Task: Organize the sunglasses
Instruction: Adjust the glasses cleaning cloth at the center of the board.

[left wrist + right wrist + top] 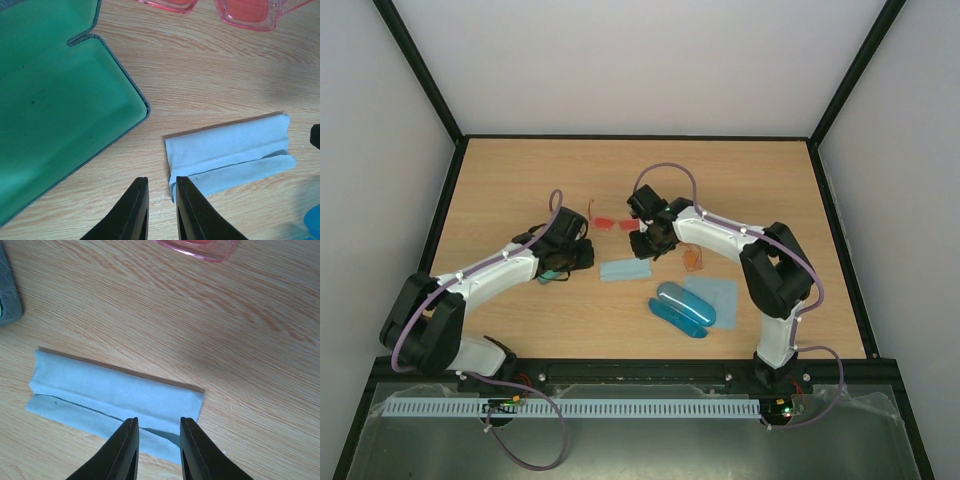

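Observation:
The red-pink sunglasses (615, 223) lie unfolded on the table between my two grippers; their lenses show along the top edge of the left wrist view (250, 12) and the right wrist view (200, 247). The orange sunglasses (695, 261) lie partly under my right arm. My left gripper (160, 180) has a narrow gap with mostly bare wood in it, over the left edge of a folded pale blue cloth (230, 152). My right gripper (157, 421) hangs open over the right end of that same cloth (115, 395), holding nothing.
An open case with a green lining (60, 110) lies beside my left gripper. A blue case (682, 308) and a second pale blue cloth (718, 292) sit at the near right. The right arm (730, 235) reaches across the middle of the table.

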Controlling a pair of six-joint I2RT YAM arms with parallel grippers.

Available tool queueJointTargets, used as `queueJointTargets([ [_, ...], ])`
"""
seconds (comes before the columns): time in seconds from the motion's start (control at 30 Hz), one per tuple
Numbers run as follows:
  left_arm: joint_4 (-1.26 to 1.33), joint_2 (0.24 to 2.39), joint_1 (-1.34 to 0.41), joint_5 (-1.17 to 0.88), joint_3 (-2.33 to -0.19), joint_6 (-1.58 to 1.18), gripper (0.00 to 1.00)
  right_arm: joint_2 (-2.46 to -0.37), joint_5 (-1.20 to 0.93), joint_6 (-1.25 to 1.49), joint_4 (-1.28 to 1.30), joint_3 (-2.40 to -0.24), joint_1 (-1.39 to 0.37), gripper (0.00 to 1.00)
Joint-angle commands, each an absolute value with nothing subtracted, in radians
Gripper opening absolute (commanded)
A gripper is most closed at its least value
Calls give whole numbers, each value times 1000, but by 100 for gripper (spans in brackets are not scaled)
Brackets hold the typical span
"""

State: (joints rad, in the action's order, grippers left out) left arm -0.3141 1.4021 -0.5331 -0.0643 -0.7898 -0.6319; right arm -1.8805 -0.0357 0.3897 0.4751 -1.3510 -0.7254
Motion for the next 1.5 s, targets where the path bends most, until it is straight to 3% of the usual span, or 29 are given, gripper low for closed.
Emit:
queueJointTargets([
  [0.0,-348,1376,-528,-60,-796,-623,20,-1845,-14,401,550,-1333,-720,24],
  [0.57,-286,1515,-541,-76,-816,-620,23,-1900,11,405,513,-1311,-720,27],
  [0.83,-258,1592,-554,-68,-845,-623,32,-1922,4,409,488,-1308,-720,31],
  [1.47,-257,1713,-588,-14,-914,-641,30,-1978,1,380,470,-1326,-718,29],
])
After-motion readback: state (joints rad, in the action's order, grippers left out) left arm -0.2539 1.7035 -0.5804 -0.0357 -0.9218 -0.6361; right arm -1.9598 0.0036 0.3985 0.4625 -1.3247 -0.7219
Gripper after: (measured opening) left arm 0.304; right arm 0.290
